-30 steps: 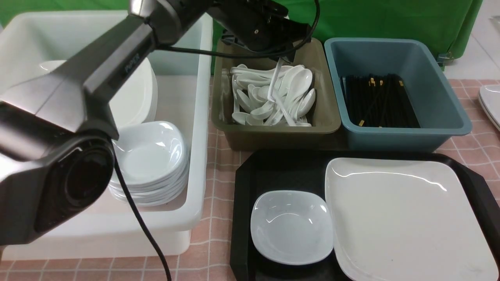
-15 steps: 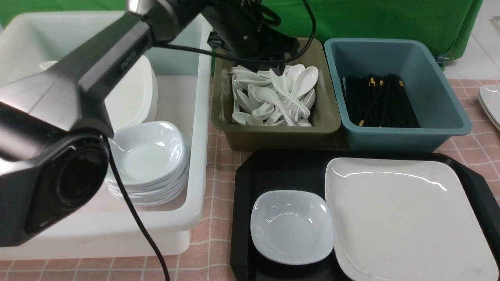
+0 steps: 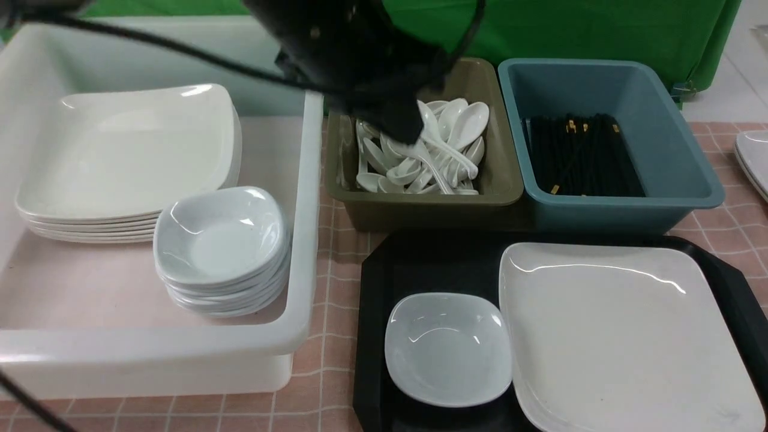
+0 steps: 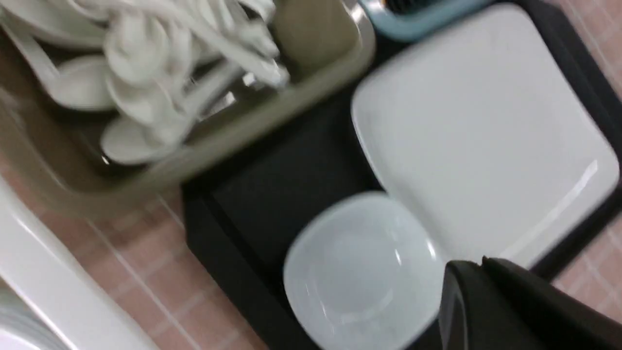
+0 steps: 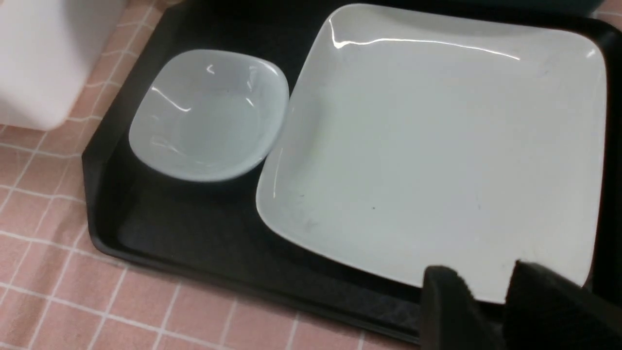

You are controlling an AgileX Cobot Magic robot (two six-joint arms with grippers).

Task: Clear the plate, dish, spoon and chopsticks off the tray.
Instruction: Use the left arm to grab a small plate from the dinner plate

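L gripper (image 4: 474, 266) clamped tight, empty, over olive tub (image 3: 420, 210) w/ spoons (image 3: 447, 141). R gripper (image 5: 478, 284) jaws part-open, nothing held, at near rim of plate (image 3: 618, 336). Plate and dish (image 3: 447, 348) sit side by side on tray (image 3: 372, 300).

On tray (image 3: 373, 312) — plate (image 3: 624, 336) beside dish (image 3: 447, 348).

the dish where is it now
In the front view the dish sits on the tray, at its left side, right beside the plate, the olive tub behind it.
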